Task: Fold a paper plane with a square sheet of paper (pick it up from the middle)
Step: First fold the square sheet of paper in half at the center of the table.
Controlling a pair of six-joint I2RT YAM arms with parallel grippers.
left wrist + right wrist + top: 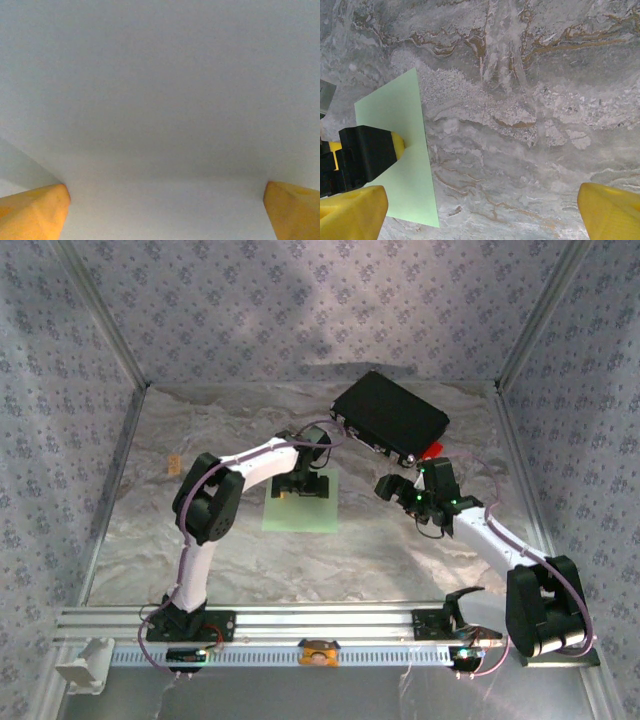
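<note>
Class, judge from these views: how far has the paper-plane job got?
Done: nothing folded; the square sheet of paper lies flat and uncreased. In hand: the left gripper, open, sits low over its middle, not yet closed on it. The right gripper hangs open alongside. Left: the pickup and every fold.

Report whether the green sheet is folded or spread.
Spread flat: the square sheet of paper lies on the table, outline square, no crease showing.

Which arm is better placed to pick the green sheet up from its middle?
Left. The left gripper is open over the middle of the square sheet of paper; the right gripper, also open, is off to its side above bare table.
</note>
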